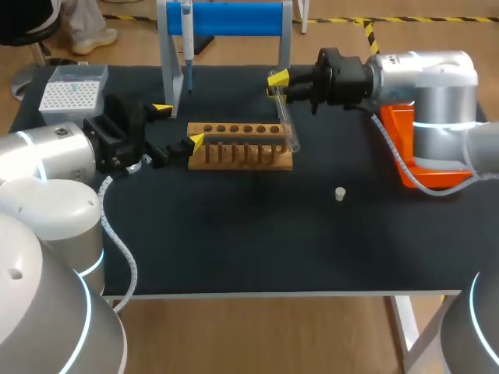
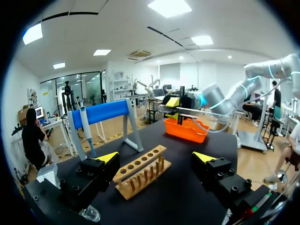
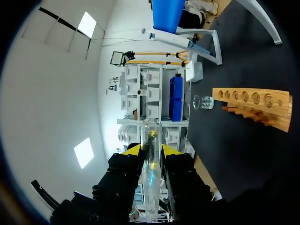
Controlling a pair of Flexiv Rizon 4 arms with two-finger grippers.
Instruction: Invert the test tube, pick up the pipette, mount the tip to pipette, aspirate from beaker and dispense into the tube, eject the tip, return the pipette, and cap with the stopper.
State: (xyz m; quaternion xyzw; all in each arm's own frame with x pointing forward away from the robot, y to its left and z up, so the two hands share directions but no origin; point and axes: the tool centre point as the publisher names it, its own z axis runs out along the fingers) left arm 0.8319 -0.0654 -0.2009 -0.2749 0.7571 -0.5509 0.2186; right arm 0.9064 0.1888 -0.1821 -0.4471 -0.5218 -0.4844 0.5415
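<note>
My right gripper (image 1: 278, 82) is shut on a clear glass test tube (image 1: 285, 117), which slants down from its fingers towards the right end of the wooden rack (image 1: 242, 146). In the right wrist view the test tube (image 3: 151, 183) runs straight between the yellow tips of that gripper (image 3: 151, 150). At the rack's left end my left gripper (image 1: 179, 125) stands open and holds nothing; its own view shows the rack (image 2: 140, 171) just ahead of its tips (image 2: 155, 157). The pipette (image 1: 187, 47) hangs on the blue stand (image 1: 234, 17). A small white stopper (image 1: 340, 193) lies on the mat.
A tip box (image 1: 70, 93) sits at the back left. A small glass beaker (image 3: 202, 102) stands by the rack's left end, under my left gripper. An orange bin (image 1: 405, 148) sits at the right, below my right arm.
</note>
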